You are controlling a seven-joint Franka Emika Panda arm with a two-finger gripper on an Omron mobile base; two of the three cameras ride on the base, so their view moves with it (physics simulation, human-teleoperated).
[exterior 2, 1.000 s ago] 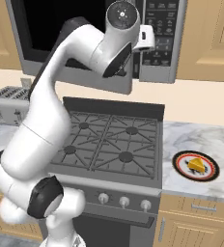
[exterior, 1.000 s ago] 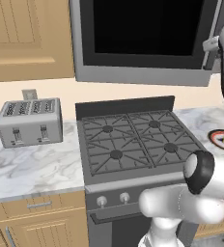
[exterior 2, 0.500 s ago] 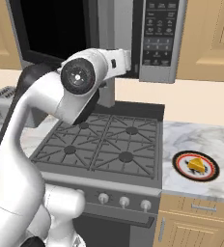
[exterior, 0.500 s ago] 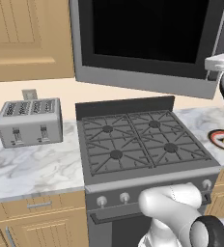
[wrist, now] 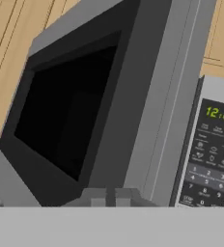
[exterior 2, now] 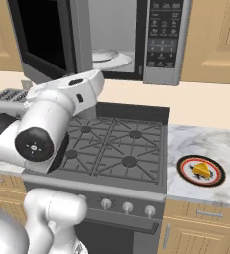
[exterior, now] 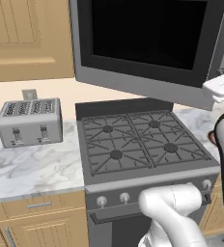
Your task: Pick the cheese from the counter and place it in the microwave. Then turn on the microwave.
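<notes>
- Across the upper part of the right base view hangs the microwave (exterior 2: pixel 161 44), its black glass door (exterior 2: pixel 42 39) swung open to the left and the white turntable (exterior 2: pixel 107 57) showing inside; the hand view looks at the door and the button panel (wrist: pixel 210 154) up close.
- Below it, in the frame's middle, sits the black gas stove (exterior 2: pixel 112 149).
- At the right lies the marble counter (exterior 2: pixel 206 144).
- At the left of the left base view stands a silver four-slot toaster (exterior: pixel 29 120).
- On the counter rests a dark red-rimmed plate (exterior 2: pixel 186 168).
- On that plate sits the cheese (exterior 2: pixel 202 170).
- Whether the gripper's fingers are spread or together, I cannot tell.
</notes>
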